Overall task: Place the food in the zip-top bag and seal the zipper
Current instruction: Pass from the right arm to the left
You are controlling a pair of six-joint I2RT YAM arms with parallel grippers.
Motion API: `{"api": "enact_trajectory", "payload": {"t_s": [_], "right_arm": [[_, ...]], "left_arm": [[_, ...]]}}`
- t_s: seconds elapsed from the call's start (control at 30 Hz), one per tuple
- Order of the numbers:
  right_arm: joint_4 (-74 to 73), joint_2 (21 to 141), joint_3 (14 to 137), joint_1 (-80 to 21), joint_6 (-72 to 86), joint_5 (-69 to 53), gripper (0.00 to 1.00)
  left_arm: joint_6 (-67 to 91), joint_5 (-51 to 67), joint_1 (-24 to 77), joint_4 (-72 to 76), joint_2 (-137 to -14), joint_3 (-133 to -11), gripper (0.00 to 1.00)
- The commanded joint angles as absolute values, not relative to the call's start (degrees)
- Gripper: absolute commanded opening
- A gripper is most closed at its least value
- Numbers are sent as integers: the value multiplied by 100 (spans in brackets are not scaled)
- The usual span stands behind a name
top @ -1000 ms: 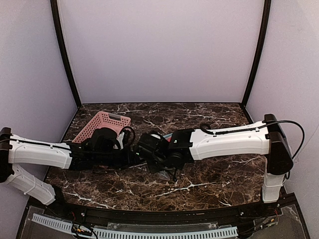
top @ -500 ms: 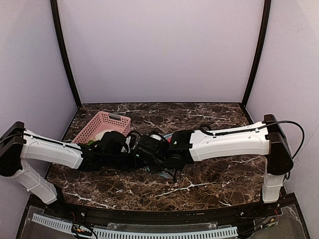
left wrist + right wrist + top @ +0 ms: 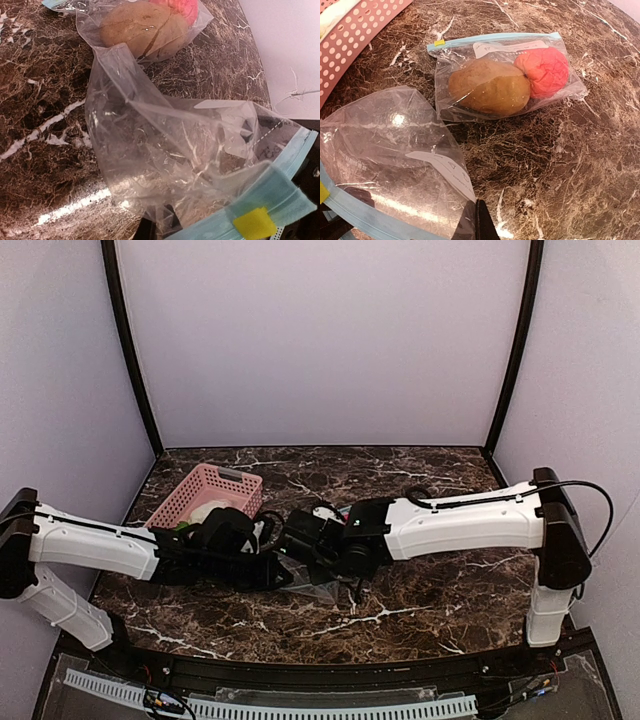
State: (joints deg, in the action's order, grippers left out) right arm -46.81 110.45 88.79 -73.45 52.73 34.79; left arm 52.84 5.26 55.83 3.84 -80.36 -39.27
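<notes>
An empty zip-top bag point(image 3: 385, 150) lies crumpled on the marble, its blue zipper strip point(image 3: 270, 200) carrying a yellow tab point(image 3: 254, 223). My right gripper point(image 3: 479, 222) is shut on one corner of it. My left gripper point(image 3: 162, 227) shows dark through the plastic, shut on the bag's edge near the zipper. Both grippers meet over this bag point(image 3: 315, 585) in the top view. Beyond it lies a second zip-top bag point(image 3: 470, 50) holding the brown bun point(image 3: 490, 87) and the red-pink ball point(image 3: 542, 70). Both pieces show again in the left wrist view: bun point(image 3: 142, 27), ball point(image 3: 182, 5).
A pink perforated basket point(image 3: 205, 490) stands at the back left with a whitish piece point(image 3: 205, 512) and something green point(image 3: 180, 526) inside. Its wall point(image 3: 355, 35) comes close to the filled bag. Purple walls enclose the table on three sides.
My left arm has reached right to the empty bag and its jaws have closed on the plastic. The right arm has stayed shut on the bag's corner, shifting only slightly.
</notes>
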Motion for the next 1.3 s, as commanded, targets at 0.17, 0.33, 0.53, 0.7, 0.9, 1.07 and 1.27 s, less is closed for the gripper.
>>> {"api": "enact_trajectory", "payload": {"t_s": [0.17,0.33,0.53,0.7,0.9,1.07,1.27], "right_arm": [[-5045,10728,8840,-7189,5250,3680,0],[-4068,10354,8372,-7184,4254,2654,29],[-3456,9818,7866,-7209,3576,1486,55],[-3522,9802,8011,-7329,3453,1343,62],[-4159,10248,8573,-7508,3561,1820,58],[-4234,10535,8769,-7593,3610,1911,46],[-4294,10613,8728,-7589,3956,2110,26]], "left_arm": [[4716,134,5583,-1057,-7897,-4092,1],[4678,432,5581,-1046,-8098,-4344,1],[4648,567,5585,-961,-8149,-4573,1],[4647,612,5581,-950,-8168,-4652,1],[4687,619,5581,-934,-8157,-4650,1],[4670,626,5584,-919,-8136,-4665,1],[4668,593,5581,-928,-8097,-4618,1]]}}
